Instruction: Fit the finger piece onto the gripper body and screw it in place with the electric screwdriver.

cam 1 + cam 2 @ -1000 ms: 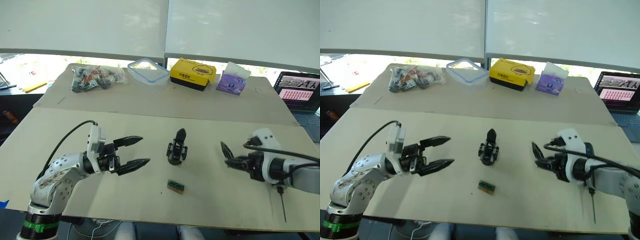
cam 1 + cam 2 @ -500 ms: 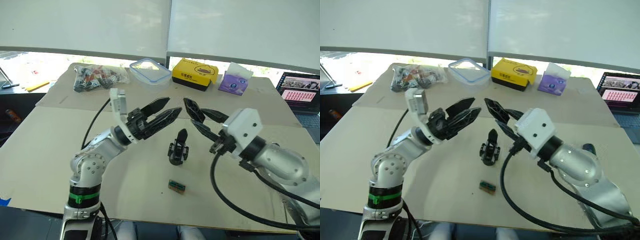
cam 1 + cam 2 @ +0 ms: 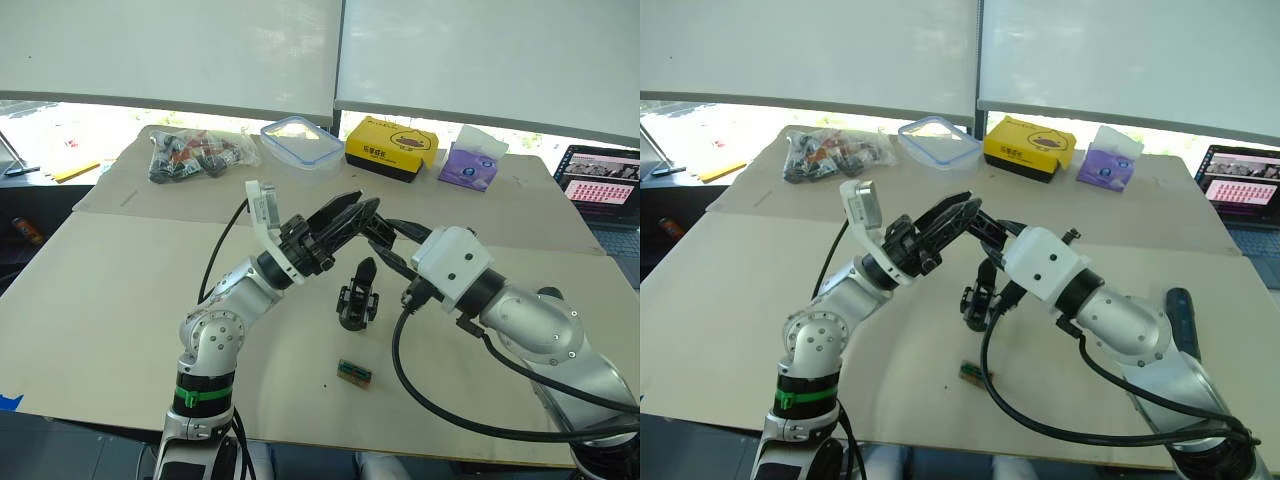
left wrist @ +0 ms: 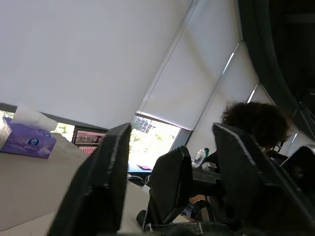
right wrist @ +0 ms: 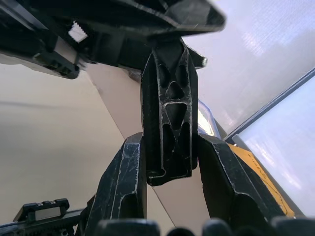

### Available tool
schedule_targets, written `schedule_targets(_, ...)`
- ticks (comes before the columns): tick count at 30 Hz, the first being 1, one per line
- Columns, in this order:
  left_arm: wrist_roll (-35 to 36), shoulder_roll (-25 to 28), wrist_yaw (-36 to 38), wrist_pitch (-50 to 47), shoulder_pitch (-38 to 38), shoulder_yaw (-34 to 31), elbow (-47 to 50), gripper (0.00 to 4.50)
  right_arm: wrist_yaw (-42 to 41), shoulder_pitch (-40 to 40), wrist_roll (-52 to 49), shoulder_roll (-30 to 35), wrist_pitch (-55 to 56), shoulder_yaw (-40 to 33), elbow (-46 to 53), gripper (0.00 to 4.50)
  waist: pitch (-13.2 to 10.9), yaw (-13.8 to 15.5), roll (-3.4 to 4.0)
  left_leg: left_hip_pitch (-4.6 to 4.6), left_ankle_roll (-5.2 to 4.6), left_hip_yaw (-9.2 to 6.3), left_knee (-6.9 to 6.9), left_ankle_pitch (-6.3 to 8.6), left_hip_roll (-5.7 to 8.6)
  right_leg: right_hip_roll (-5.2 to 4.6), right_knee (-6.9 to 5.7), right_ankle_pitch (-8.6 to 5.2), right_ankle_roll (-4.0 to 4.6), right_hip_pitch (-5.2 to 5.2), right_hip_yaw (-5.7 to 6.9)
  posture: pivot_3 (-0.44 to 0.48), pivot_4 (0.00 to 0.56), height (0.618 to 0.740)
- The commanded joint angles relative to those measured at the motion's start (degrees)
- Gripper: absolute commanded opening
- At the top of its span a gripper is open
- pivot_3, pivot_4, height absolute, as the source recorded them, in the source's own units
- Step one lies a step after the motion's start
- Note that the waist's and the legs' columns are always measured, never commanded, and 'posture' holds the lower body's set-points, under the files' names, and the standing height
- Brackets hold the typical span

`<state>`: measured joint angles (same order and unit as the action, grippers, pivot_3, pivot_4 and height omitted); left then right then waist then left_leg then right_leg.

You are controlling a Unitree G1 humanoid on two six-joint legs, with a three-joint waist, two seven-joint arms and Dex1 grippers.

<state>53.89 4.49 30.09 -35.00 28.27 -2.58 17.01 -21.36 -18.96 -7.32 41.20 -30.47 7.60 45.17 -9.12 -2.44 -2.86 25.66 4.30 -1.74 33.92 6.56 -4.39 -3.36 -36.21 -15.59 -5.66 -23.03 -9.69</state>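
your left end effector (image 3: 352,213) and right end effector (image 3: 383,232) meet above the gripper body (image 3: 355,296) mid-table; left spread wide, right's fingers gripping the loose finger piece.

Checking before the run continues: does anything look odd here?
No. Above the gripper body, the left gripper and right gripper meet in mid-air: the loose finger piece sits between the right's fingers, being handed to the left.

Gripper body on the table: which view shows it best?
The left eye view: the gripper body stands unobstructed on the table. In the right eye view the right arm covers part of it. The wrist views aim above the table.
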Motion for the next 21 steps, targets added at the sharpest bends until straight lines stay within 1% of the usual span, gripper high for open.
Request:
schedule_targets(1,1.07,-1.13,-1.47,0.64,-0.24,0.38,3.22,0.64,-1.13,-1.12,2.06,-0.28,0.25,0.05,0.84,1.10,0.00,0.02,0.00,0.00,0.00,0.00,0.01,0.00,0.00,0.00,0.01,-0.01,0.01,0.01,0.00,0.000,0.150,0.740)
schedule_targets(2,1.10,-1.39,-1.73,0.70,-0.36,0.48,3.39,0.19,-1.72,-1.09,1.98,-0.26,-0.37,0.35,0.89,1.10,0.00,0.04,0.00,0.00,0.00,0.00,0.02,0.00,0.00,0.00,0.02,-0.01,0.02,0.02,0.00,0.000,0.150,0.740)
schedule_targets(3,1.24,-1.84,-2.22,0.88,-0.46,0.47,3.49,0.08,-1.84,-0.92,1.79,-0.89,-0.57,0.16,1.06,1.10,0.00,0.04,0.00,0.00,0.00,0.00,0.03,0.00,0.01,-0.01,0.03,-0.01,0.02,0.03,0.00,0.000,0.150,0.740)
schedule_targets(6,1.32,-2.92,-3.42,1.46,-0.57,0.06,3.49,0.08,-2.04,-0.98,1.35,-2.33,-1.38,-0.85,1.55,1.10,0.00,-0.02,0.00,0.00,0.00,-0.02,0.01,0.00,0.02,-0.01,0.02,-0.01,0.02,0.01,0.00,0.000,0.150,0.740)
schedule_targets(8,2.35,-3.76,-4.79,1.54,-0.45,-1.10,3.24,0.00,-2.99,-0.97,0.37,-2.63,-2.38,-2.17,2.08,2.14,0.00,0.01,0.00,0.00,0.00,-0.02,0.01,0.00,0.02,0.00,0.02,-0.01,0.02,0.02,0.00,0.000,0.150,0.740)
schedule_targets(9,3.25,-4.04,-5.40,1.39,-0.14,-1.93,3.02,0.00,-4.50,-0.78,-0.96,-2.15,-2.16,-3.55,2.45,2.45,0.00,0.02,0.00,0.00,0.00,-0.02,0.01,0.00,0.02,0.00,0.02,-0.01,0.01,0.02,0.00,0.000,0.150,0.740)
schedule_targets(12,5.01,-3.79,-5.69,0.87,0.73,-3.30,2.64,0.00,-8.88,-0.63,-5.48,-1.30,-0.94,-7.61,2.78,3.56,0.00,0.02,0.00,0.00,0.00,-0.02,0.02,0.00,0.02,-0.01,0.03,-0.01,0.00,0.05,0.00,0.000,0.150,0.740)
schedule_targets(14,7.10,-0.37,-2.83,-0.77,2.92,-5.31,0.76,0.00,-16.35,-2.12,-17.35,0.74,-4.97,-14.62,0.72,4.29,-0.01,0.00,-0.01,0.00,0.00,-0.03,0.02,0.00,0.02,0.00,0.03,-0.03,-0.02,0.05,0.00,0.000,0.150,0.740)
schedule_targets(15,8.78,2.22,-0.27,-2.59,4.04,-6.07,-0.32,0.00,-19.36,-3.16,-22.72,2.43,-8.25,-17.66,-0.86,4.47,-0.02,-0.03,-0.01,0.01,0.00,-0.03,0.02,0.00,0.02,-0.01,0.02,-0.02,-0.02,0.05,0.00,0.000,0.150,0.740)
schedule_targets(16,10.03,4.09,1.53,-3.84,4.78,-6.48,-1.10,0.00,-21.16,-3.88,-26.45,3.80,-10.58,-19.67,-1.94,4.47,-0.02,-0.20,0.00,0.00,0.00,-0.04,0.03,0.00,0.02,0.00,0.01,-0.02,-0.01,0.07,0.00,0.000,0.150,0.740)
schedule_targets(17,11.43,7.57,4.74,-6.33,5.98,-6.83,-2.78,0.00,-21.87,-5.71,-32.82,5.35,-15.76,-21.89,-3.92,4.47,-0.02,-0.34,0.00,-0.02,0.00,-0.04,0.03,0.00,0.02,0.00,0.01,-0.03,0.01,0.08,0.00,0.000,0.150,0.740)
schedule_targets(18,12.40,9.95,6.88,-7.97,6.78,-7.00,-4.00,0.00,-22.01,-7.01,-37.41,6.45,-19.31,-23.34,-5.23,4.47,-0.03,-0.47,0.00,-0.08,0.00,-0.04,0.02,0.00,0.02,0.00,0.01,-0.09,0.13,0.11,0.00,0.000,0.150,0.740)
schedule_targets(20,12.94,16.80,13.60,-12.84,9.35,-6.12,-7.53,0.00,-24.28,-9.51,-48.65,10.62,-28.05,-24.31,-7.67,4.47,-0.04,-0.49,0.02,-0.10,0.00,-0.04,-0.01,0.00,0.01,0.00,0.00,-0.12,0.18,0.11,0.00,0.000,0.150,0.740)
schedule_targets(21,12.94,18.98,15.90,-14.51,10.18,-5.52,-8.65,0.00,-24.79,-10.18,-52.20,12.24,-30.79,-24.16,-8.28,4.47,-0.04,-0.51,0.02,-0.10,-0.01,-0.04,-0.04,0.00,0.01,0.00,0.00,-0.13,0.19,0.09,0.00,0.000,0.150,0.740)
